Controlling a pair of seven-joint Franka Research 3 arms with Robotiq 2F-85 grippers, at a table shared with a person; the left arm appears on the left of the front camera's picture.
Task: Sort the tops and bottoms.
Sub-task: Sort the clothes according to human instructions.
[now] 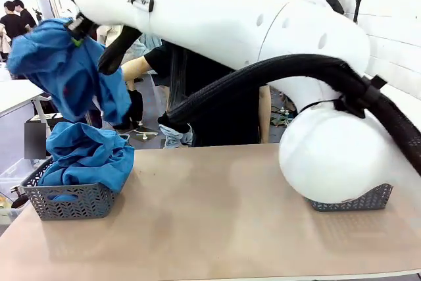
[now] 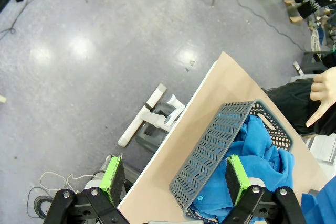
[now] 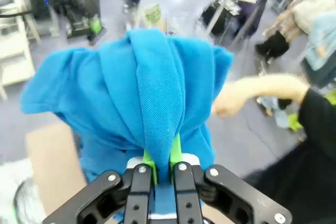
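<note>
Blue shirt hung pinched between the closed green pads of my right gripper, gathered into a thick fold that rose straight ahead of the fingers and draped down around them on both sides. From the front camera, that gripper had reached across to the robot's left side and held the cloth high, its long axis dangling downward. Directly below the hanging shirt sat a grey basket already heaped with another blue top; I judged the coming move to be a straight drop or lowering into it. My left gripper was spread wide and empty, held high off to the side of the same basket. A person's hand was near the basket's far end, beyond the fingers, and could be in the way. A second grey basket sat behind my right arm's white elbow.
</note>
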